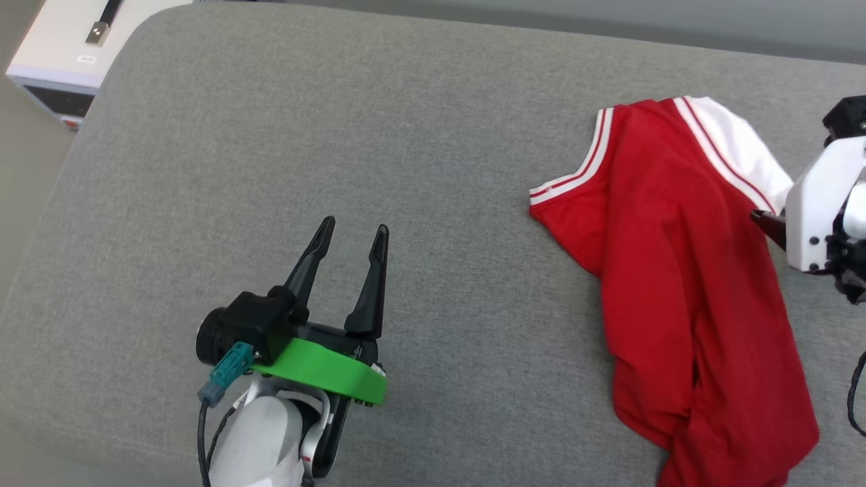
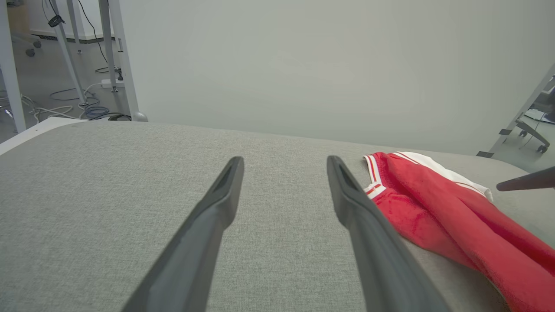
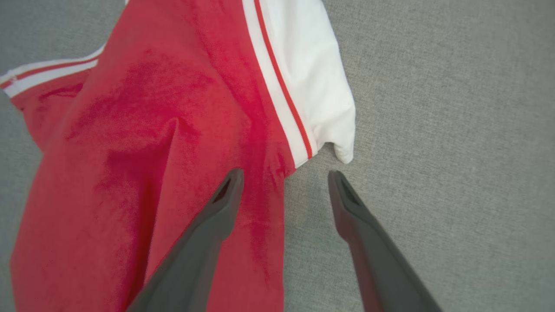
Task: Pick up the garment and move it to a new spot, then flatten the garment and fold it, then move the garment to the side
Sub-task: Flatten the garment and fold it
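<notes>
The garment [image 1: 683, 284] lies crumpled on the robot's right side of the grey cushion [image 1: 406, 135]. Its long axis runs from the far end, where the striped trim and the white sleeve [image 3: 312, 78] show, down toward the near edge. The right gripper [image 3: 285, 172] is the one in position here. Its jaws are spread and hold nothing, and they straddle the shirt's right edge just below the sleeve, one finger over red fabric and the other over bare cushion. I can't tell from these views whether it touches the cloth. The left gripper [image 1: 356, 224] is also spread and empty, well apart to the left over plain cushion, with the shirt off to its right. My read is that the pickup belongs to the right arm, and it calls for closing on that edge fold. The risk is pinching only a single thin layer, or just the sleeve, so the body trails.
</notes>
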Motion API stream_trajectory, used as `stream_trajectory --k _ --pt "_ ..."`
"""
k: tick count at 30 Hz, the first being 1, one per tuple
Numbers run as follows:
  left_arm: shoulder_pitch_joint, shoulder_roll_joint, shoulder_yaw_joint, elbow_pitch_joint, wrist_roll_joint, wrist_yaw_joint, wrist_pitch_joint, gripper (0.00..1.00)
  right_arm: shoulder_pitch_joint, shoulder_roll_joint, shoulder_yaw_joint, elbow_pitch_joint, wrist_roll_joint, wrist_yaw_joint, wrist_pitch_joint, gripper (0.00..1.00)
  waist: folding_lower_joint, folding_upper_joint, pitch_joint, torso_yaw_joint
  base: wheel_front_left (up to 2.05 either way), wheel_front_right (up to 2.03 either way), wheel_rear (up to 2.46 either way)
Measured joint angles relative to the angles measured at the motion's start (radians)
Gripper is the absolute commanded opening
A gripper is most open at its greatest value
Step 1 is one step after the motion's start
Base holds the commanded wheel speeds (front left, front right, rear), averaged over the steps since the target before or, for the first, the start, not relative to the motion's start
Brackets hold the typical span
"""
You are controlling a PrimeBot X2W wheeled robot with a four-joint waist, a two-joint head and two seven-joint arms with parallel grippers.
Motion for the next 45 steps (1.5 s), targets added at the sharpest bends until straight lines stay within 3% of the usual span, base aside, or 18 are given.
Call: stream_trajectory --k 5,9,16,17,18,19,26,35,45 --pt "-0.022 0.000 -0.010 -0.006 -0.018 0.000 0.000 1.00 -0.091 -0.016 -0.027 0.106 -0.021 0.000 0.027 1.00 0.0000 0.0000 0.051 0.055 0.00 0.00 0.00" --pt "-0.035 0.000 -0.007 -0.007 -0.024 0.000 0.000 1.00 -0.134 -0.049 0.008 0.178 -0.071 0.000 -0.001 1.00 0.0000 0.0000 0.090 0.094 0.00 0.00 0.00" --pt "-0.040 0.000 -0.002 -0.016 -0.024 0.001 0.000 1.00 -0.156 -0.043 0.015 0.256 -0.063 -0.001 -0.018 0.98 0.0001 -0.0001 0.129 0.129 0.00 0.00 0.00" --pt "-0.040 0.000 -0.001 -0.015 -0.024 0.002 0.000 1.00 -0.156 -0.041 0.022 0.259 -0.055 -0.001 -0.022 0.47 0.0000 0.0000 0.130 0.127 0.00 0.00 0.00" --pt "-0.040 0.000 -0.001 -0.015 -0.024 0.002 0.000 1.00 -0.156 -0.041 0.027 0.260 -0.049 -0.001 -0.029 0.30 0.0000 0.0000 0.130 0.124 0.00 0.00 0.00" --pt "-0.040 0.000 0.000 -0.014 -0.024 0.002 0.000 1.00 -0.155 -0.042 0.035 0.261 -0.042 -0.001 -0.039 0.00 0.0000 0.0000 0.129 0.120 0.00 0.00 0.00" --pt "-0.040 0.000 0.012 -0.007 -0.011 0.002 0.000 1.00 -0.123 -0.040 0.026 0.263 -0.007 0.001 -0.133 0.00 0.0000 -0.0001 0.104 0.068 0.00 0.00 0.00" --pt "-0.038 -0.001 0.022 -0.001 0.005 0.001 0.000 1.00 -0.009 -0.117 -0.097 0.258 -0.008 0.001 -0.220 0.00 0.0000 0.0000 0.056 -0.014 0.00 0.00 0.00" --pt "-0.034 -0.001 0.027 0.003 0.015 0.000 0.000 1.00 0.077 -0.111 -0.267 0.280 -0.139 0.001 -0.322 0.00 0.0000 0.0000 0.014 -0.070 0.00 0.00 0.00"
